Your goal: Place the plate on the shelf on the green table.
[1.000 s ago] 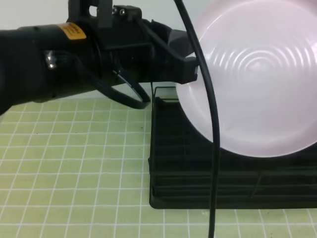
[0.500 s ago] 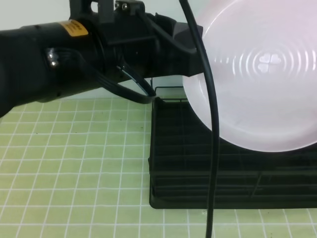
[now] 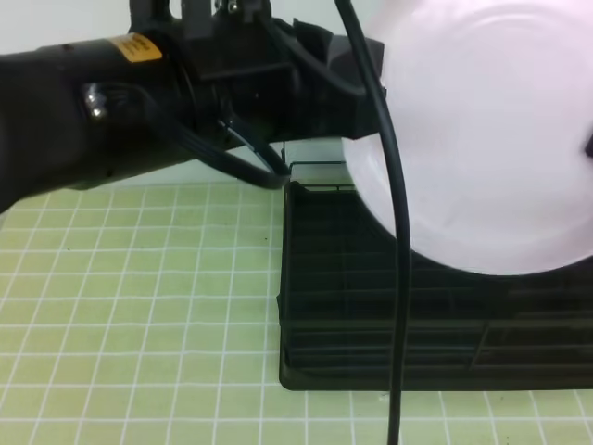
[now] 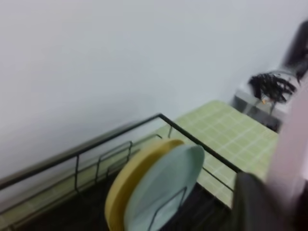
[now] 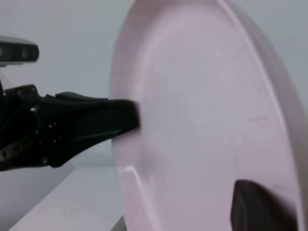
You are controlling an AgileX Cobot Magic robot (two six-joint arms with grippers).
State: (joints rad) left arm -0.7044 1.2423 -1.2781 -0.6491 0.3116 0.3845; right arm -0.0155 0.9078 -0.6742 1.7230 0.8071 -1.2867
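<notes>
Rising slightly since a second ago, pink plate [image 3: 482,139] stays upright above wire dish rack [image 3: 371,306] (handover underway?): left gripper [image 3: 357,83] grips its rim, right gripper's [image 5: 255,211] hold unclear.

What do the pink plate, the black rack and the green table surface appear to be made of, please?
The plate: probably plastic or melamine, smooth satin pale pink, soft even sheen; ceramic cannot be excluded. The rack: thin black wire, likely coated metal, on a matte black tray that looks plastic. The table: small light green square tiles with white grout lines; real tile or a printed surface, unclear.
</notes>
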